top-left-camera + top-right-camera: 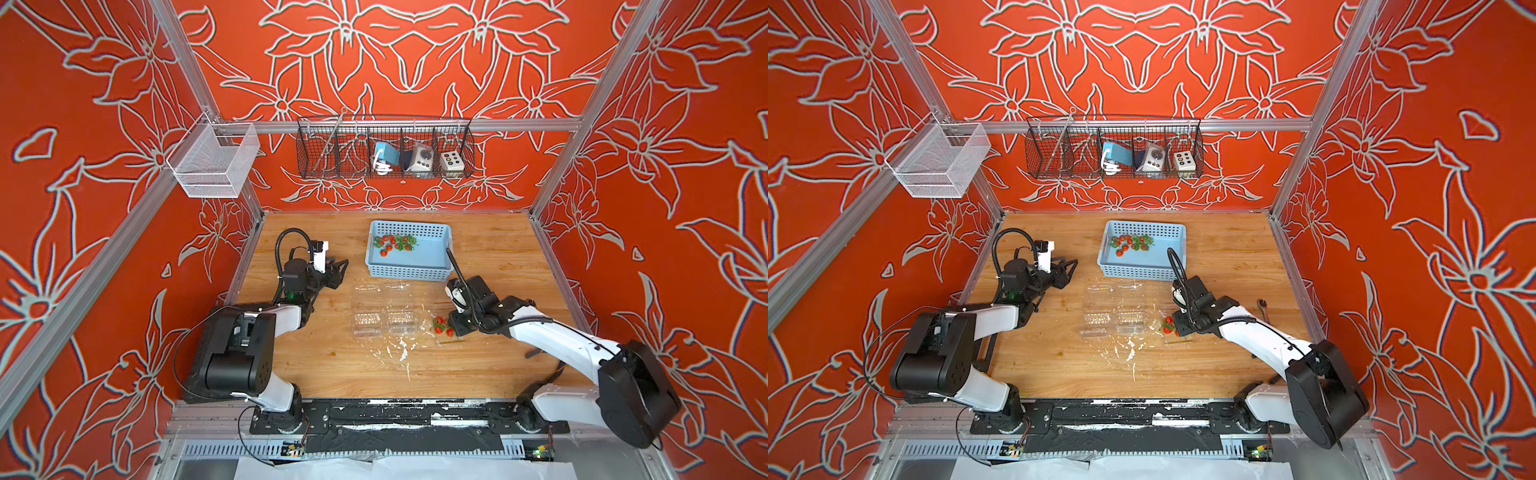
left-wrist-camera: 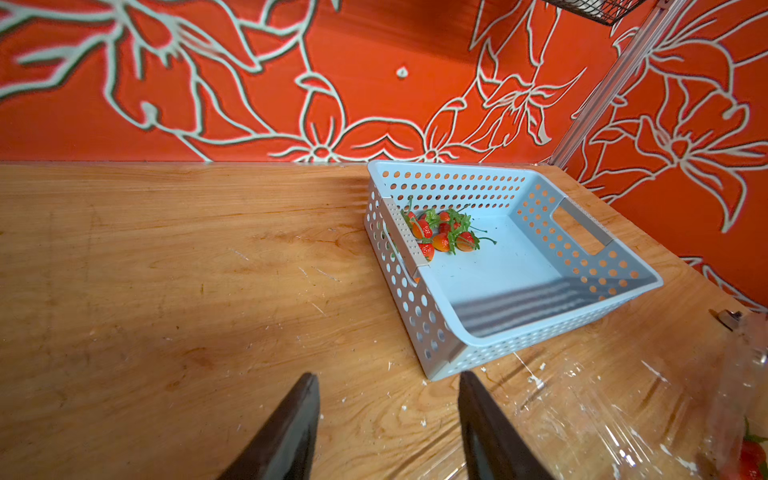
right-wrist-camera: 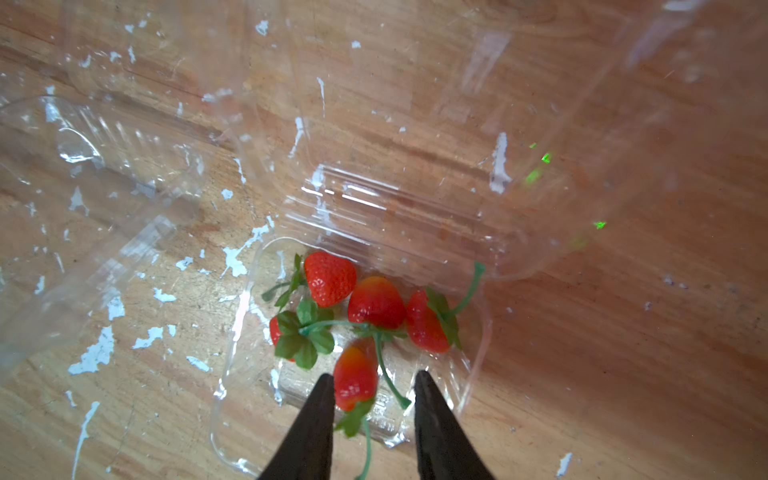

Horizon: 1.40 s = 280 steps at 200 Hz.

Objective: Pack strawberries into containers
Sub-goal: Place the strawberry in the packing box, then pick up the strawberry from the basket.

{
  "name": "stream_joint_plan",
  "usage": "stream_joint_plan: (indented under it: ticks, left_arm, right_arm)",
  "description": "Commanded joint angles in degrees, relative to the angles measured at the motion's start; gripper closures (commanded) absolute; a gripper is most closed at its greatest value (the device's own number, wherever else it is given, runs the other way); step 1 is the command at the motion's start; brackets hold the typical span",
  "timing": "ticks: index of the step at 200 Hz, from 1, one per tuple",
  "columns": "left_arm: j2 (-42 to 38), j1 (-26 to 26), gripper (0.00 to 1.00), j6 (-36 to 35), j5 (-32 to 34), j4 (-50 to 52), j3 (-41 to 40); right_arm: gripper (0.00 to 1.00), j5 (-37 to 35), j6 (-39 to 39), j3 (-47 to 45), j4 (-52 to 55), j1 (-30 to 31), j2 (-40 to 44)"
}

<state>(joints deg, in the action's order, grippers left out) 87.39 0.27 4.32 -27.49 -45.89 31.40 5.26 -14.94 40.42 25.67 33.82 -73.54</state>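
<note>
Left pincer [image 2: 386, 376], jaws apart, hovers centre left in both top views; right pincer [image 3: 375, 374], jaws parted, points down centre right.

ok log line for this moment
left gripper: open, empty, near basket | right gripper: open, berry between jaws, over container | container: four other berries | basket: more berries

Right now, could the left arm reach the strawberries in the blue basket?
Probably yes. The left gripper is open over the table beside the open-topped blue basket, and the strawberries lie at the end nearest it; only the basket wall must be cleared.
</note>
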Motion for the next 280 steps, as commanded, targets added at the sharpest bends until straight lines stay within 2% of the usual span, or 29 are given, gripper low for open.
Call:
stream_joint_plan:
  ticks: [1, 41, 66, 98, 163, 224, 280]
  left_arm:
    - [-0.4, -0.3, 0.47, -0.2, 0.0, -0.6, 0.3]
    - [-0.4, -0.3, 0.47, -0.2, -0.1, -0.5, 0.3]
    - [-0.4, -0.3, 0.46, -0.3, -0.2, -0.5, 0.3]
    - [-0.4, -0.3, 0.47, -0.3, -0.2, -0.5, 0.3]
    - [-0.4, -0.3, 0.46, -0.4, -0.4, -0.5, 0.4]
    - [-0.3, -0.4, 0.47, -0.7, -0.6, -0.2, 0.6]
    - [-0.2, -0.4, 0.47, -0.8, -0.6, -0.1, 0.8]
  right_arm:
    - [0.63, 0.4, -0.5, 0.9, 0.4, 0.5, 0.1]
    - [0.6, -3.7, 3.0, 10.2, 4.0, 0.5, 3.0]
    - [0.6, -5.7, 6.7, 20.1, 5.1, 0.0, -0.5]
    - [0.59, -5.4, 10.9, 33.3, 6.0, -1.5, -10.8]
    - [0.57, 0.2, 17.4, 63.2, 12.9, -5.0, -39.8]
    - [0.57, 2.3, 13.9, 80.5, 9.9, -6.7, -58.8]
    - [0.58, 2.5, 11.8, 93.1, 11.1, -7.7, -70.0]
